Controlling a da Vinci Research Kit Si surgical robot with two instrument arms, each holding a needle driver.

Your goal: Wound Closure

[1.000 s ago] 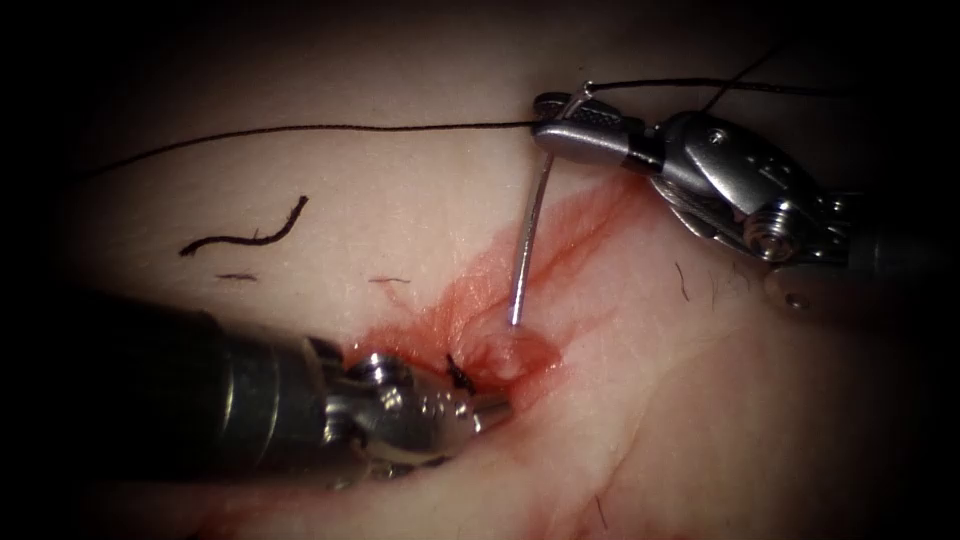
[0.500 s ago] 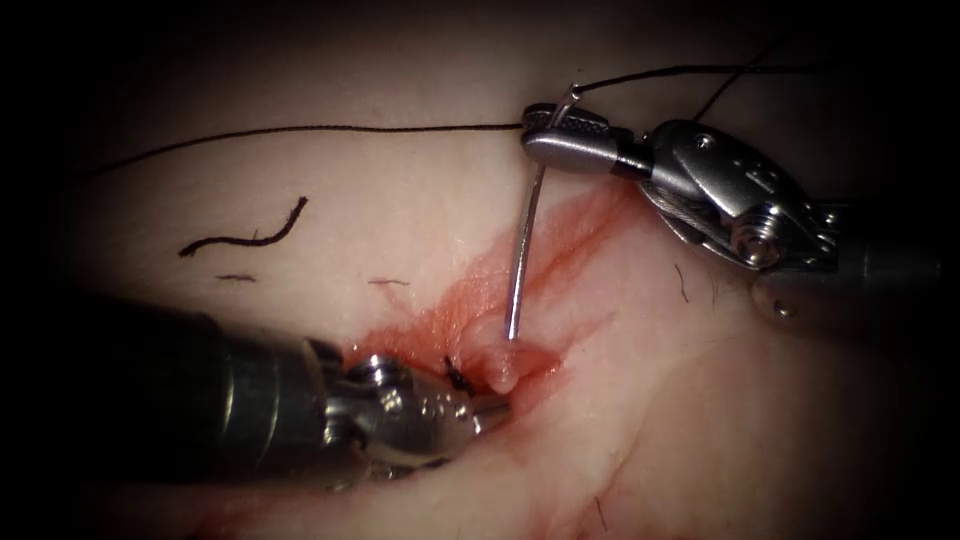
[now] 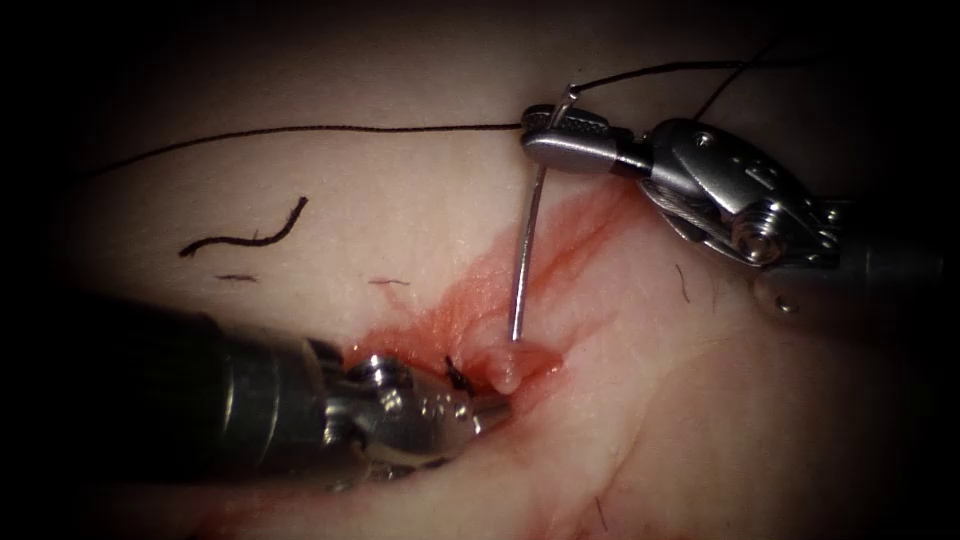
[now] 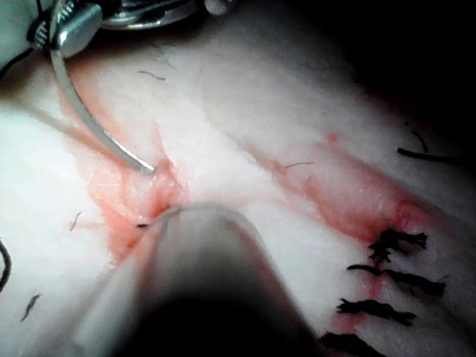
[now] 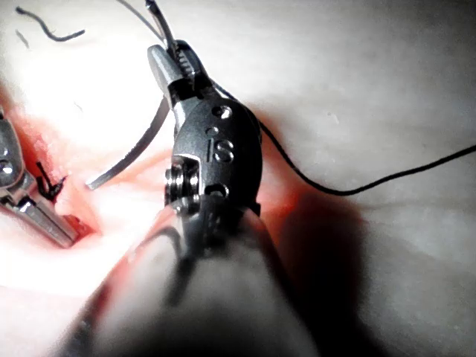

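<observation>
Several stitches (image 4: pixel 387 275) already close part of the cut (image 3: pixel 470 375). Right tool (image 3: pixel 560 135) clenches the needle (image 3: pixel 525 250) near its thread end, tip touching tissue (image 3: pixel 400 210) beside the left tool (image 3: pixel 480 410), whose jaws pinch the cut's edge.

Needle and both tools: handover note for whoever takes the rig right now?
Right tool: jaws shut on the needle near its thread end.
Needle: tip at the raised edge of the cut in the red fluid; can't tell if it has entered the tissue.
Left tool: jaws shut on the tissue edge at the cut.
Thread trails right from the needle across the tissue.
Done: earlier stitches along the cut.
Left: this stitch.
</observation>
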